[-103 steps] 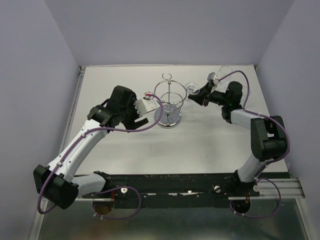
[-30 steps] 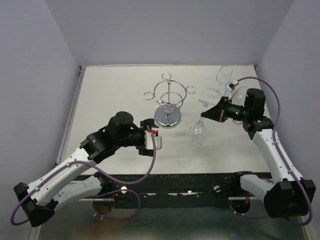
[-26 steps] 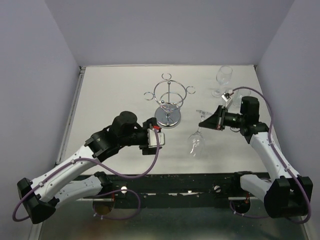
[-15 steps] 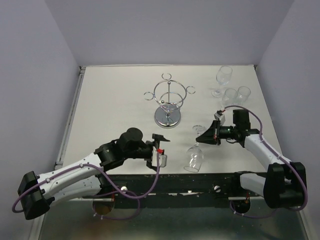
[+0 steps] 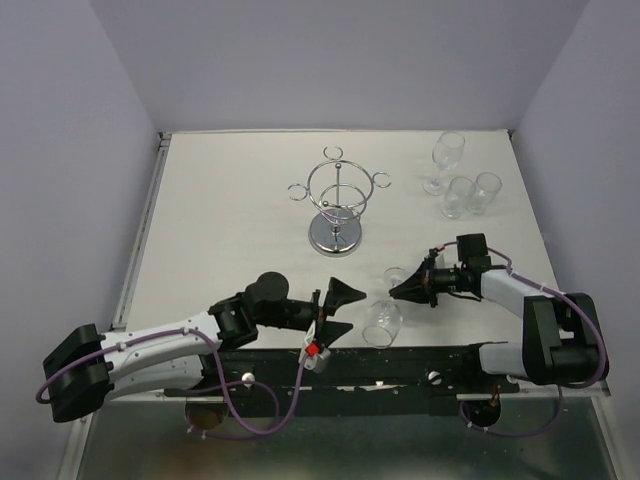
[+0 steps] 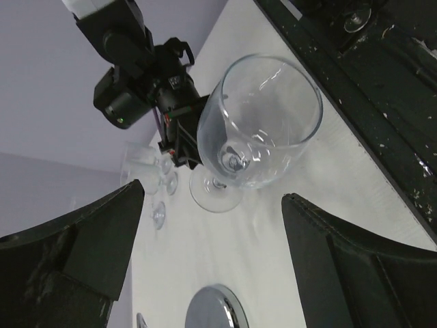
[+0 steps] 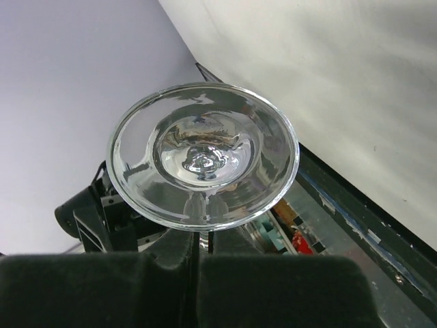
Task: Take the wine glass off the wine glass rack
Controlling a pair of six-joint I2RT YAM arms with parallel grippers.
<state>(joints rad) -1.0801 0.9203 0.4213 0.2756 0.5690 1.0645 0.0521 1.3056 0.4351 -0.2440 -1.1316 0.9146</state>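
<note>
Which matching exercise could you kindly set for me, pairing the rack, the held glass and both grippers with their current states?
Things:
1. rack
2. left gripper
3. held glass
4. right gripper

States:
A. open
B. shut on the held glass
C. tilted, off the rack
D. bare of glasses

Pairs: 1-D, 2-A, 3-C, 4-B

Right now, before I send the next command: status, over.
Right gripper shut on wine glass stem, glass clear of wine glass rack. Left gripper open, facing the bowl. Three other glasses far right, out of the way.
</note>
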